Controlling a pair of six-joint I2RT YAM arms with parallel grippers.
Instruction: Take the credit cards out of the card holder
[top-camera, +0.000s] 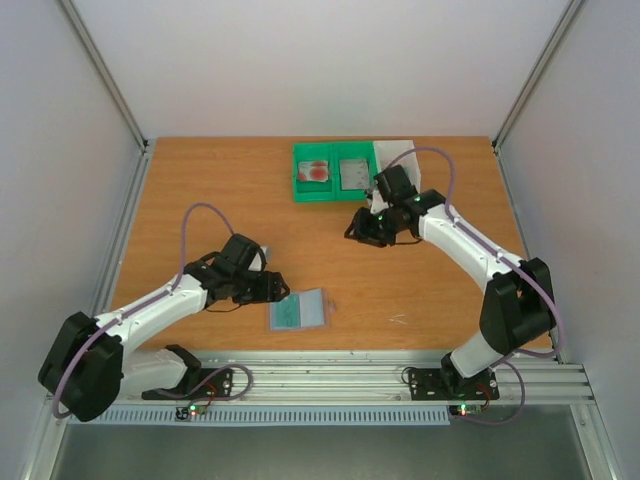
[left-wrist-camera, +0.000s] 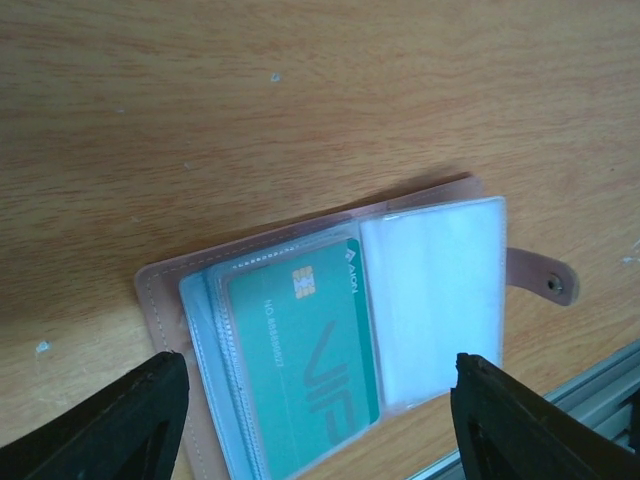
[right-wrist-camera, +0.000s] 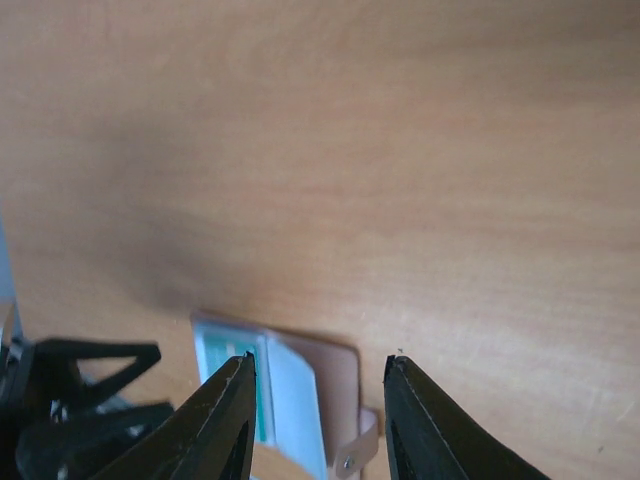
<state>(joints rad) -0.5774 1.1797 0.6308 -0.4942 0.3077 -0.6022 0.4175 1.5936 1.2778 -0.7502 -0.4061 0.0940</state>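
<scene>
The card holder (top-camera: 299, 310) lies open on the table near the front. In the left wrist view its pink cover (left-wrist-camera: 165, 285) frames clear sleeves. The teal card (left-wrist-camera: 305, 365) sits in the left sleeve and also shows in the top view (top-camera: 286, 314). The right sleeve (left-wrist-camera: 435, 300) looks empty. My left gripper (left-wrist-camera: 318, 365) is open and empty, hovering over the holder; in the top view (top-camera: 279, 290) it is at the holder's left far corner. My right gripper (top-camera: 359, 235) is open and empty above bare table. The white-red card (top-camera: 316, 170) and the grey-silver card (top-camera: 353, 172) lie in a green tray.
The green tray (top-camera: 300, 190) stands at the back centre with a white tray (top-camera: 395, 155) against its right side. The holder's snap tab (left-wrist-camera: 545, 282) points to the right in the top view, along the metal rail at the table's front edge. The right wrist view shows the holder (right-wrist-camera: 335, 375) far below its fingers.
</scene>
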